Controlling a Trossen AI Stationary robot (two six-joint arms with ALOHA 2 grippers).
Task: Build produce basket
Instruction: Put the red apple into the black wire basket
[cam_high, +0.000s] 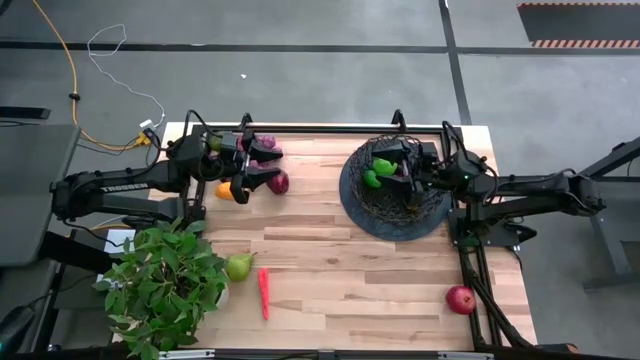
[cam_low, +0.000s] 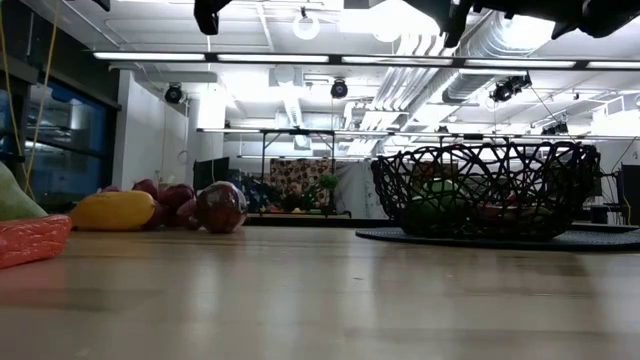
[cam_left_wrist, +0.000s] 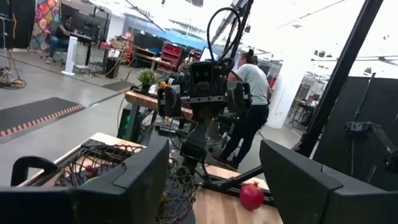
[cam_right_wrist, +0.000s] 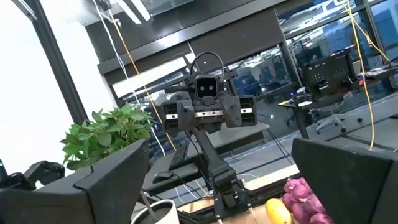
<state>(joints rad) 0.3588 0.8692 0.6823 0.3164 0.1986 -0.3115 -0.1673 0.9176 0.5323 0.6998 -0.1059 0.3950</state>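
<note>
The black wire basket (cam_high: 352, 200) stands at the far right of the table on its dark round base, with green limes (cam_high: 381, 166) inside. My right gripper (cam_high: 392, 165) hovers open above it with nothing between its fingers. At the far left lie purple grapes (cam_high: 264, 147), a red apple (cam_high: 279, 183) and a mango (cam_high: 224, 190). My left gripper (cam_high: 262, 167) hangs open above this pile, clear of it. Its wrist view shows nothing between the fingers (cam_left_wrist: 214, 149). A pear (cam_high: 238, 266) and a red chilli (cam_high: 264, 292) lie near the left front. A pomegranate (cam_high: 460, 298) rests at the right front.
A leafy potted plant (cam_high: 165, 282) fills the near left corner. The black frame rail (cam_high: 320, 129) runs along the table's far edge. Bare wood lies in the middle (cam_high: 330, 250) between pile and basket. A person (cam_left_wrist: 249, 112) stands in the room beyond the table.
</note>
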